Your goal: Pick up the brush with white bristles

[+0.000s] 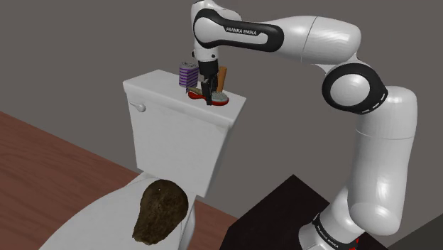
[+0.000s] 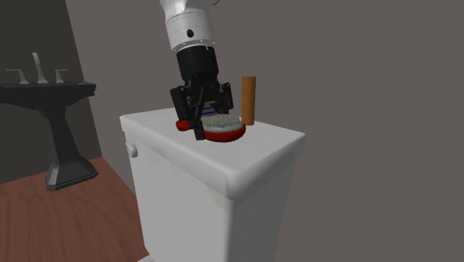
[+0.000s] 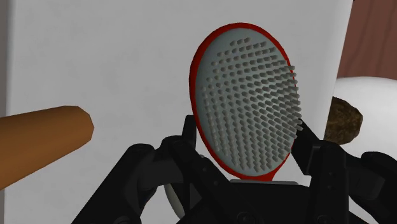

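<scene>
Red-rimmed oval brush with pale bristles [image 3: 245,108] lies bristles-up on the white toilet tank lid [image 2: 271,145], just beside an orange cylinder [image 2: 248,98]. Black gripper [image 3: 245,133] straddles the brush head, fingers at its rim; can't tell if clamped. Grasp step. Next: confirm squeeze, lift straight up.

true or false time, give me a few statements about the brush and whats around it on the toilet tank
The brush lies on the toilet tank lid. True.
The brush's rim is blue. False: it is red.
The orange-brown cylinder lies flat on the lid. False: it stands upright beside the brush.
The gripper is low over the lid, right at the brush. True.
</scene>
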